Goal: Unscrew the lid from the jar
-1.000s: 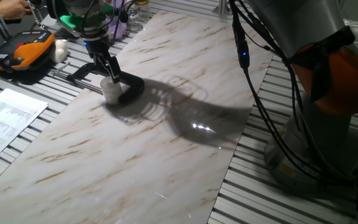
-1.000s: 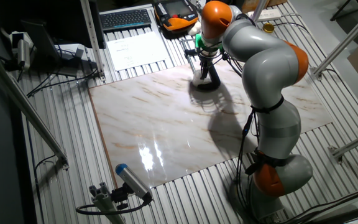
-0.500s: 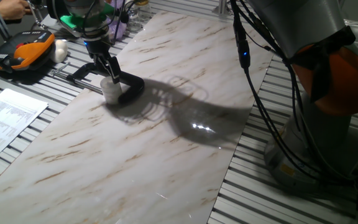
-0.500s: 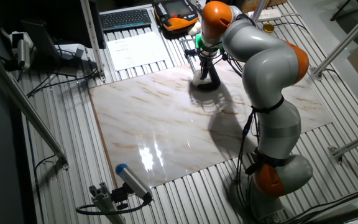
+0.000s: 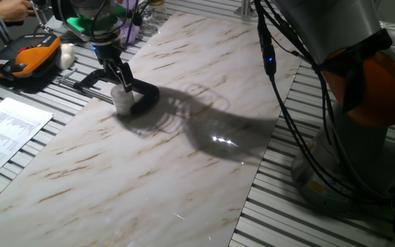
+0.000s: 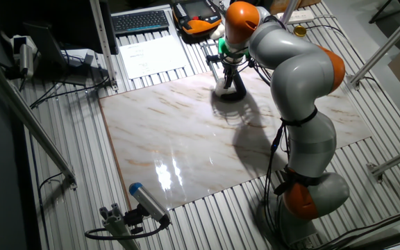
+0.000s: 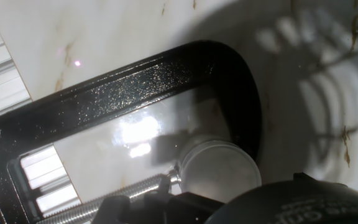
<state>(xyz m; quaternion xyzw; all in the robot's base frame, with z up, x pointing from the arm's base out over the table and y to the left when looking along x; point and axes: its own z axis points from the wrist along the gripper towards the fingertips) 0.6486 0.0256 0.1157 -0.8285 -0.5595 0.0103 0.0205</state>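
The jar (image 5: pixel 123 101) is a short translucent white cylinder standing near the marble slab's far left edge, held in a black C-clamp (image 5: pixel 145 96). My gripper (image 5: pixel 121 85) points straight down over the jar's top, its two black fingers open above the lid. In the hand view the lid (image 7: pixel 219 171) is a round whitish disc inside the clamp's bow (image 7: pixel 135 87), with the clamp screw touching its left side; dark gripper parts hide its lower edge. In the other fixed view the gripper (image 6: pixel 228 75) stands over the jar (image 6: pixel 223 87).
An orange-and-black handheld unit (image 5: pixel 22 58) and a white rounded lump (image 5: pixel 66 55) lie left of the slab. A printed sheet (image 5: pixel 9 130) lies at the left front. The arm's base and cables (image 5: pixel 362 103) stand at the right. A keyboard (image 6: pixel 141 21) lies beyond the slab.
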